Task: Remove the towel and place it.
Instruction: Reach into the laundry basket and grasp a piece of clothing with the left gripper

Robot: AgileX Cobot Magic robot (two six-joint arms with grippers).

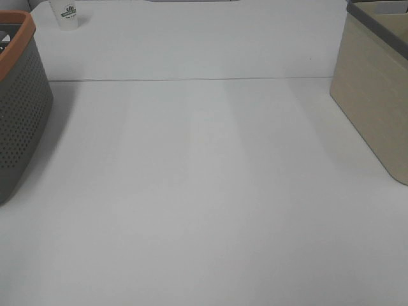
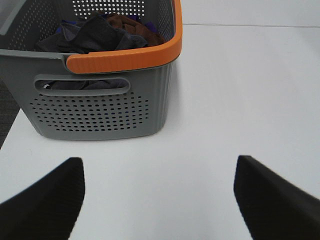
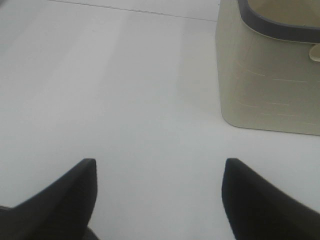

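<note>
A dark charcoal-grey towel lies crumpled inside a grey perforated basket with an orange rim, among other dark and brown cloths. The basket also stands at the left edge of the exterior high view, where its contents are hidden. My left gripper is open and empty, hovering over the white table a little in front of the basket. My right gripper is open and empty over the table, near a beige basket. Neither gripper shows in the exterior high view.
The beige basket with a dark grey rim stands at the right edge. A small white cup with a dark logo sits at the back left. A seam runs across the white table top.
</note>
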